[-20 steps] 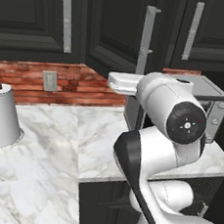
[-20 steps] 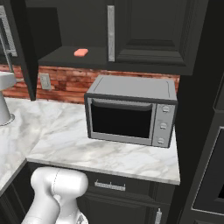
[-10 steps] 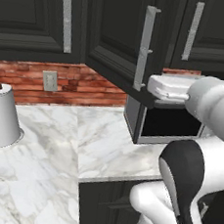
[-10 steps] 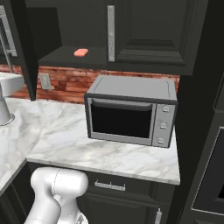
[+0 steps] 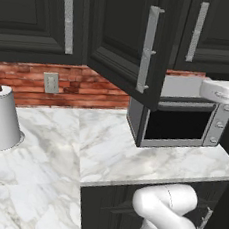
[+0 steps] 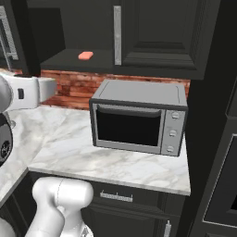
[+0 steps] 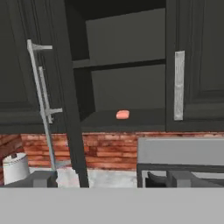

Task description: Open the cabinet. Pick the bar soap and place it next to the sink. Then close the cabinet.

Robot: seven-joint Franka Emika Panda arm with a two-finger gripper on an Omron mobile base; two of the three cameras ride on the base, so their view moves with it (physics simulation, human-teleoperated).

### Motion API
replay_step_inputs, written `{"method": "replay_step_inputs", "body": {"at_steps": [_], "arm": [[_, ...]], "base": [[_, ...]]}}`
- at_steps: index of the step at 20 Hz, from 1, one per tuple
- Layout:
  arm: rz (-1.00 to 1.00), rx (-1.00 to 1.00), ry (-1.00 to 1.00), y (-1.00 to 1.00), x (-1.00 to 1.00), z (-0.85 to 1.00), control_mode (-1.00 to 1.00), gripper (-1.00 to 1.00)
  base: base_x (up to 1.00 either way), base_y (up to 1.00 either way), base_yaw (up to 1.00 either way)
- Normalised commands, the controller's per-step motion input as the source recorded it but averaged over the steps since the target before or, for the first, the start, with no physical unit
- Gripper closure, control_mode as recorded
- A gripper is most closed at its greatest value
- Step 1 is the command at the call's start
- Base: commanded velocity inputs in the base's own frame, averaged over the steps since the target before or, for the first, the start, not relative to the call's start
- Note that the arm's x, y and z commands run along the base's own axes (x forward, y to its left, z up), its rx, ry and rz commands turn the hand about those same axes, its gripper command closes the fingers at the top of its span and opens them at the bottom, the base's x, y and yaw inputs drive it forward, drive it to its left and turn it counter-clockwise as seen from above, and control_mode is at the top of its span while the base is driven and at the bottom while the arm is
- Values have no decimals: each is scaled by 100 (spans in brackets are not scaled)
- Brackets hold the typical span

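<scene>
White marble counter wraps an L-shaped corner. Red brick backsplash with a wall outlet. Grey microwave on the counter. Black lower cabinets. Paper towel roll stands upright at left.

We see a white marble surface in front of a brick wall. A grey microwave stands on it, and a paper towel roll stands well apart. On the lower shelf of the open cabinet lies a pink soap.
</scene>
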Motion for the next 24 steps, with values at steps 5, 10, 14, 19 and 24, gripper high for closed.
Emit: {"method": "replay_step_inputs", "body": {"at_steps": [5,10,14,19,24], "arm": [[53,0,25,-13,10,0,-100,-100],[44,0,28,-2,23,0,-100,-100],[11,19,1,2,0,-2,-100,-100],[-1,28,0,0,0,0,-100,-100],[-6,10,0,1,11,-2,-100,-100]], "base": [[0,0,0],[0,0,0],[0,0,0],[0,0,0],[0,0,0]]}}
